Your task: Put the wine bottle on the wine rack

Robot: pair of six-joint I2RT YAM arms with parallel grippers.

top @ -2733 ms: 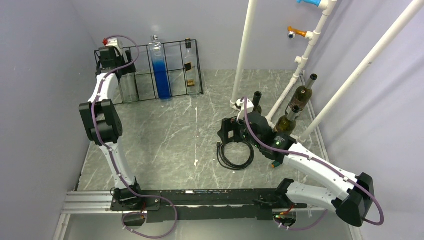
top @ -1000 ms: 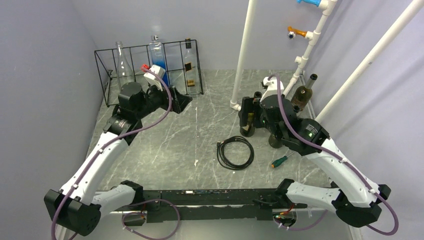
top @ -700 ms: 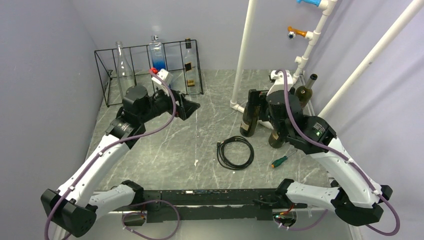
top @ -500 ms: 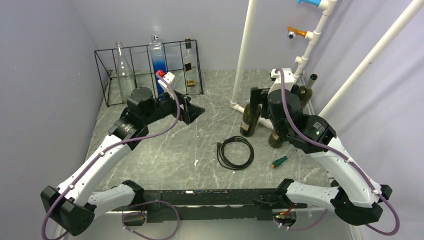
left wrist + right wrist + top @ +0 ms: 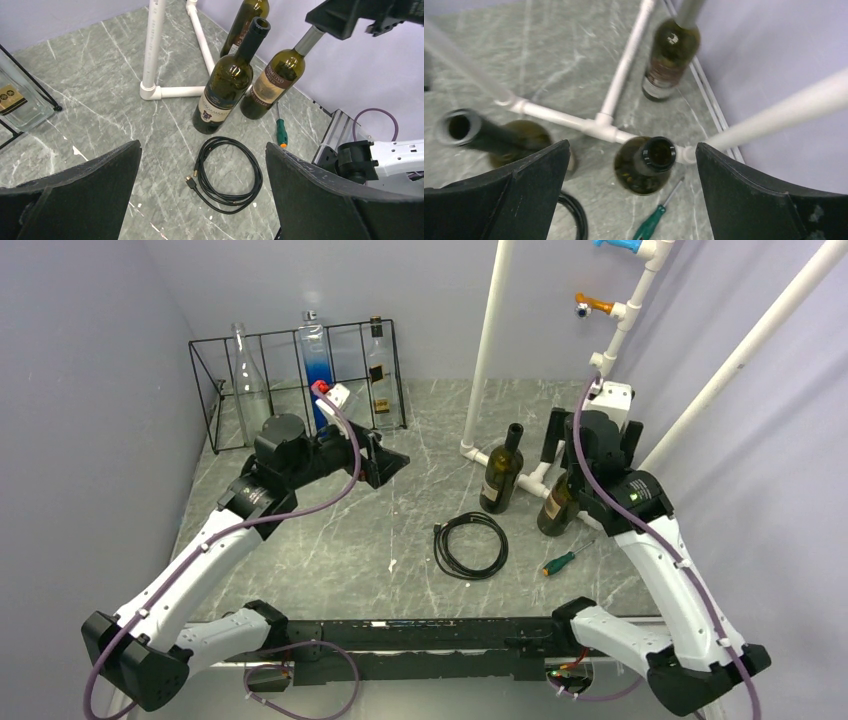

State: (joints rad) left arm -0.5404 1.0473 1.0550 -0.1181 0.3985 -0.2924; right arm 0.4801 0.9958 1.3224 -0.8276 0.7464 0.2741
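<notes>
Wine bottle (image 5: 644, 167), upright, neck vertical: mouth directly below my right fingers (image 5: 524, 200), spread wide, grasping nothing; left fingers (image 5: 75, 200), also released and empty, sit well apart

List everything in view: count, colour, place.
wine rack: one, black wire, far left of the table
clear bottles: two, colourless glass, upright in the rack
blue-tinted bottle: one, upright in the rack between them
wine bottles: three, dark green, upright by the pipe frame's foot
pipe frame: one, white, far right
tap handles: two, one orange and one blue, high on the pipe frame
cable: one, black, coiled mid-table
screwdriver: one, green handle, right of the cable
table: one, grey marbled
left gripper: open, empty, near the rack
right gripper: open, empty, above the wine bottles
</notes>
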